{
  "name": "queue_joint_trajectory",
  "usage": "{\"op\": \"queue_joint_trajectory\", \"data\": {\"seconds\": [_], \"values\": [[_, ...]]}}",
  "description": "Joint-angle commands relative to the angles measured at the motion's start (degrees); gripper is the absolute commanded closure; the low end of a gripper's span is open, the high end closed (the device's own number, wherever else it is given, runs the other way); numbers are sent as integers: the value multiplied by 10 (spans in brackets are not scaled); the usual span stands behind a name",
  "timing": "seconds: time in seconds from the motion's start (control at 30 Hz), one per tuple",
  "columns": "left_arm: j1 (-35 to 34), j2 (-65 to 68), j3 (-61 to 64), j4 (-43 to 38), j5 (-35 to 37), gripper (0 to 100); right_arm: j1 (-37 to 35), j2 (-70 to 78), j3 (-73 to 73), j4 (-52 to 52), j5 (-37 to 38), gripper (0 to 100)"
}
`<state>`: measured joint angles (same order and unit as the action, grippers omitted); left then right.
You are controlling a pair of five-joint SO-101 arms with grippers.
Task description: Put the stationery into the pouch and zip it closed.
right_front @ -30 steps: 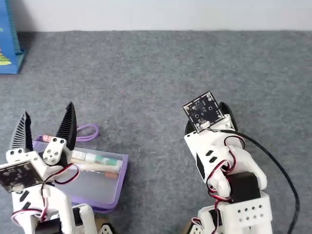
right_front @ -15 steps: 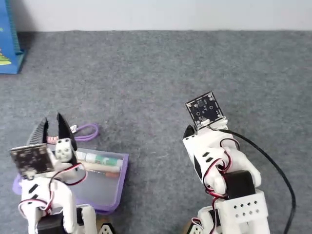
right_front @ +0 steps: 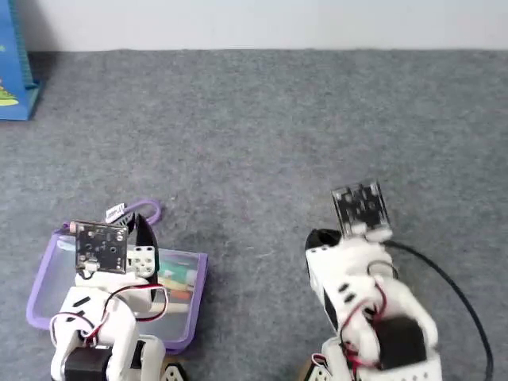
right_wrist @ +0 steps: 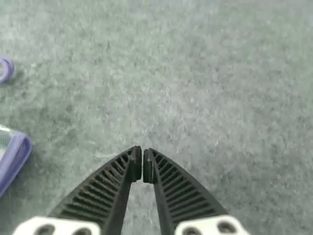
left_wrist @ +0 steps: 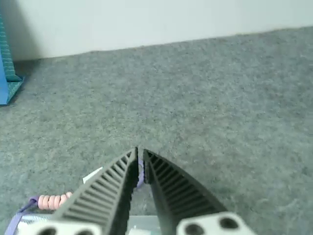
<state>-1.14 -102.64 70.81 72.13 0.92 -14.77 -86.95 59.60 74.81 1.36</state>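
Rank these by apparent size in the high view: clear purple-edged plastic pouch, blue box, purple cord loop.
Largest: clear purple-edged plastic pouch, partly hidden.
Next: blue box, cut by the frame, so true size unsure.
Smallest: purple cord loop.

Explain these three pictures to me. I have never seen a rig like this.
These are two small robot arms side by side on a grey carpeted surface. The high view looks down on both. The other two pictures come from a camera on each arm's wrist, looking along its pincer-like tool. The left tool is shut over the far edge of a clear pouch with purple edging, which holds stationery. A purple cord lies at that edge. A bit of purple shows between the tool's tips, but I cannot tell whether it is pinched. The right tool is shut over bare carpet and holds nothing. A blue object stands at the far left.
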Motion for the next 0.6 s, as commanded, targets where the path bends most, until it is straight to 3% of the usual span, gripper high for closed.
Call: {"op": "queue_joint_trajectory", "data": {"seconds": [0.0,0.07,0.3,0.57], "values": [[-1,-4,-5,22,-3,986,4,-127,51,1,-6,990],[-1,-4,-3,37,-3,986,6,-185,66,7,-5,990],[-2,-16,13,62,-3,988,59,-131,111,0,-6,990],[-2,-19,80,3,-1,988,73,-170,193,1,-6,990]]}}
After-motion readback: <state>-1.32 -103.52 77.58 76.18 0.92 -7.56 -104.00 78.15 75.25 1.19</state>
